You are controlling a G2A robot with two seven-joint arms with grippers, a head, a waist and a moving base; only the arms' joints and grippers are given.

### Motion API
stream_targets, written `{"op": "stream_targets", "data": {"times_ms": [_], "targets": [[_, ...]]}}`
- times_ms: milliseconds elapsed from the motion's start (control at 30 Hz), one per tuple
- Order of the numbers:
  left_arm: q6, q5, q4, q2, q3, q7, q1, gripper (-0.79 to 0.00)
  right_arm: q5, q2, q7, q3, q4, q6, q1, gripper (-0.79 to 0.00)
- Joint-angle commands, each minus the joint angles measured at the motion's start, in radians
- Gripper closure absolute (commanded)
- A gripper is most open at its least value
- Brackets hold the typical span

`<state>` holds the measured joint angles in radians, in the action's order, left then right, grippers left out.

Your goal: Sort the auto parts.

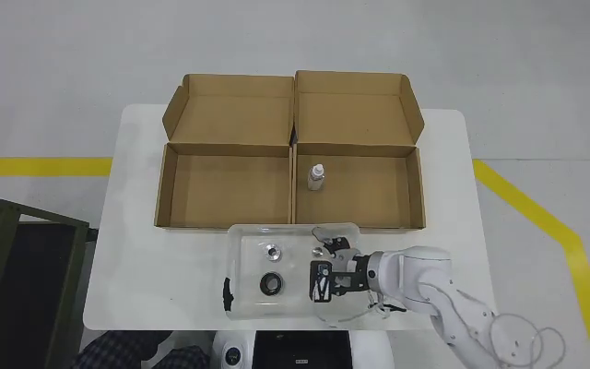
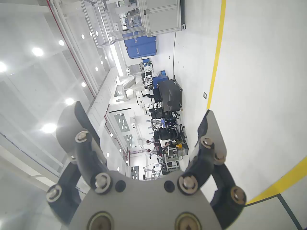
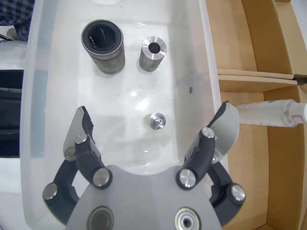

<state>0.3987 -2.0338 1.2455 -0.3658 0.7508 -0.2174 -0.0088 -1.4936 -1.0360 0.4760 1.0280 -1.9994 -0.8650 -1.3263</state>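
Since the right gripper hangs over the clear plastic bin with fingers spread wide, the small shiny stud sits right between them, standing upright on end; pretty clearly the nearer arm; the dark ribbed bearing sleeve and smooth steel bushing stand upright farther along; the left gripper gapes wide too, holding nothing.

Setting: industrial hall, probably a robotics lab: white floor with yellow lines, metal-framed enclosure, blue cabinets, distant workstations, ceiling lights.
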Motion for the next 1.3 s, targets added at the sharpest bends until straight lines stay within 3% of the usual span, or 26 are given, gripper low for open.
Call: {"op": "stream_targets", "data": {"times_ms": [0, 133, 433, 633, 800, 967, 1033, 1100, 1267], "targets": [[0.000, 0.000, 0.000, 0.000, 0.000, 0.000, 0.000, -0.785, -0.006, 0.000, 0.008, -0.007, 0.007, 0.004, 0.000, -0.785], [0.000, 0.000, 0.000, 0.000, 0.000, 0.000, 0.000, -0.785, -0.012, -0.001, 0.021, -0.018, 0.023, 0.014, 0.005, -0.785], [0.000, 0.000, 0.000, 0.000, 0.000, 0.000, 0.000, -0.785, -0.017, -0.007, 0.049, -0.048, 0.061, 0.039, 0.023, -0.600], [0.000, 0.000, 0.000, 0.000, 0.000, 0.000, 0.000, -0.785, -0.026, -0.009, 0.067, -0.060, 0.071, 0.061, 0.034, -0.542], [0.000, 0.000, 0.000, 0.000, 0.000, 0.000, 0.000, -0.785, -0.032, -0.013, 0.076, -0.065, 0.078, 0.097, 0.043, -0.354], [0.000, 0.000, 0.000, 0.000, 0.000, 0.000, 0.000, -0.785, -0.027, -0.017, 0.092, -0.073, 0.087, 0.114, 0.053, -0.265], [0.000, 0.000, 0.000, 0.000, 0.000, 0.000, 0.000, -0.785, -0.027, -0.018, 0.097, -0.078, 0.087, 0.113, 0.057, -0.188], [0.000, 0.000, 0.000, 0.000, 0.000, 0.000, 0.000, -0.785, -0.028, -0.019, 0.100, -0.083, 0.083, 0.114, 0.060, -0.022], [0.000, 0.000, 0.000, 0.000, 0.000, 0.000, 0.000, -0.785, -0.025, -0.021, 0.100, -0.093, 0.064, 0.111, 0.063, 0.000]]}}
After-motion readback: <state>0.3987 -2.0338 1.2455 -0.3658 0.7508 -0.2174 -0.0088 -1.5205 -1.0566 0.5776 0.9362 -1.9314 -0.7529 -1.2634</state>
